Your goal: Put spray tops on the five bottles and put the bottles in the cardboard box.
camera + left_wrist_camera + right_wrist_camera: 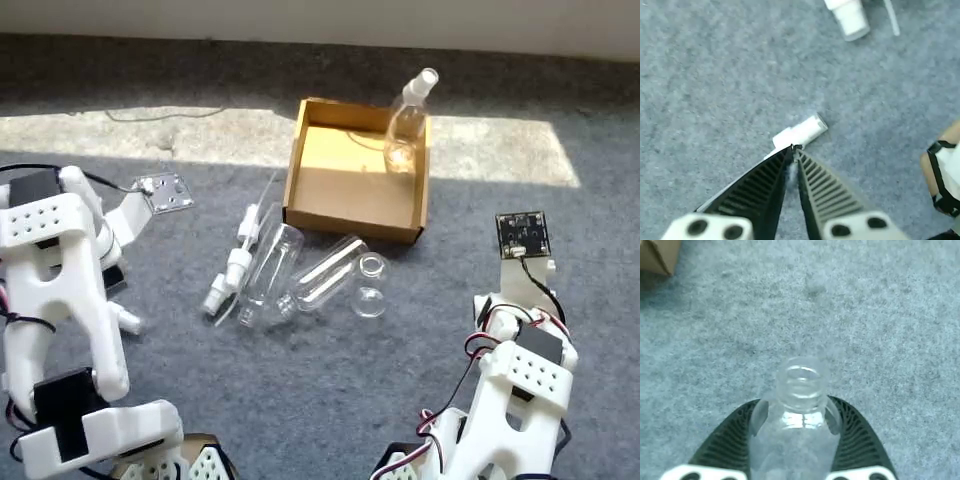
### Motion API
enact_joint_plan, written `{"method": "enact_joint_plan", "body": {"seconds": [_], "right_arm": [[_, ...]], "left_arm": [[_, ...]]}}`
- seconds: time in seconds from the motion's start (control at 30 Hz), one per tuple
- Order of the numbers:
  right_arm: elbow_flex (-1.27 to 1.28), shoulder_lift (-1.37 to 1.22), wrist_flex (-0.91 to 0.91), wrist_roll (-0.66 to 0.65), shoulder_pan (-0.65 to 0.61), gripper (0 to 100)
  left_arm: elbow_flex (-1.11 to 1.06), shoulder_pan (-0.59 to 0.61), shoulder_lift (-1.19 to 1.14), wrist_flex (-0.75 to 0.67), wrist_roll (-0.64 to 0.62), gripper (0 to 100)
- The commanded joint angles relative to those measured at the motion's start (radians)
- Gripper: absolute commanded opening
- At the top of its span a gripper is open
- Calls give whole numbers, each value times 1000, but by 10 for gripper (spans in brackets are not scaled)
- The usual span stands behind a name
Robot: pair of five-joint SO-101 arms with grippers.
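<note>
My left gripper (794,148) is shut above a white spray top (801,133), which lies past the fingertips on the grey carpet. In the high view that spray top (128,320) sticks out beside the left arm. My right gripper (799,412) is shut on a clear bottle (801,390) whose open neck points away from the wrist. The cardboard box (357,210) lies at the back centre, with one topped bottle (407,125) standing in its far right corner. Three clear bottles (275,262) lie in front of the box beside three loose spray tops (230,278).
Another loose spray top (847,17) lies farther along the carpet from my left gripper. A corner of the box (657,255) shows far off in the right wrist view. A small grey plate (165,193) on my left arm shows left of the box. Part of an arm (944,172) is close by.
</note>
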State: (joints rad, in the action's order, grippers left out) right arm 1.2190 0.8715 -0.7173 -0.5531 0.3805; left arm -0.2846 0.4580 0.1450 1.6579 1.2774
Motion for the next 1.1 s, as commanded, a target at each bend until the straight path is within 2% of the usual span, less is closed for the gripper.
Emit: {"method": "enact_joint_plan", "body": {"seconds": [0.0, 0.13, 0.2, 0.27, 0.4, 0.5, 0.87, 1.07], "right_arm": [[-22, 27, -61, -11, 10, 4], [-22, 27, -150, -43, 10, 4], [-22, 27, -188, -57, 10, 4], [-22, 27, -205, -57, 10, 4], [-19, 27, -205, -57, 10, 4], [-18, 27, -205, -57, 10, 4], [-18, 27, -206, -57, 10, 4], [-22, 27, -206, -57, 5, 4]], "left_arm": [[4, 125, 24, 54, 252, 121], [-120, 234, 30, -17, 588, 185], [-173, 265, 30, -83, 697, 186], [-220, 272, 24, -178, 755, 187], [-305, 243, 24, -356, 766, 189], [-354, 211, 31, -430, 766, 189], [-366, 134, 35, -548, 764, 189], [-348, 122, 114, -554, 764, 189]]}}
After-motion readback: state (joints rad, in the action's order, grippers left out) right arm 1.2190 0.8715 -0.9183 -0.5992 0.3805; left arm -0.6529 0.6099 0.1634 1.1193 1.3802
